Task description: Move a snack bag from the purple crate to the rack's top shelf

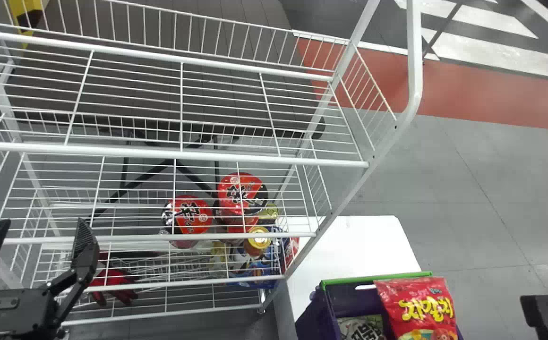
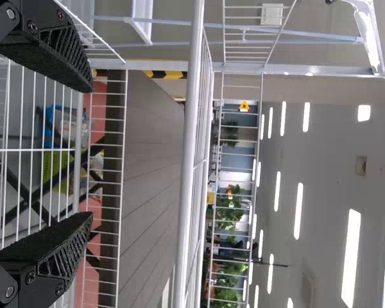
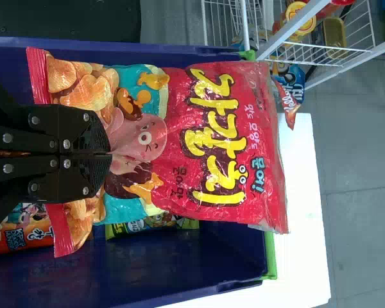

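Pinching, narrow: my right fingers (image 3: 83, 138), on the snack bag (image 1: 423, 304), over the purple crate (image 1: 311, 316) at 5 o'clock, head view. Left fingers (image 1: 86, 243) wide, 8 o'clock. I judge grasp done; carry and release on the top shelf (image 1: 208, 155), 10 o'clock, remain.

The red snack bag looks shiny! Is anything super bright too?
Right wrist view: pale glare spots on the red snack bag's crinkly plastic. Left wrist view: ceiling lights glow as bright white strips. Head view: the white table looks almost plain bright white.
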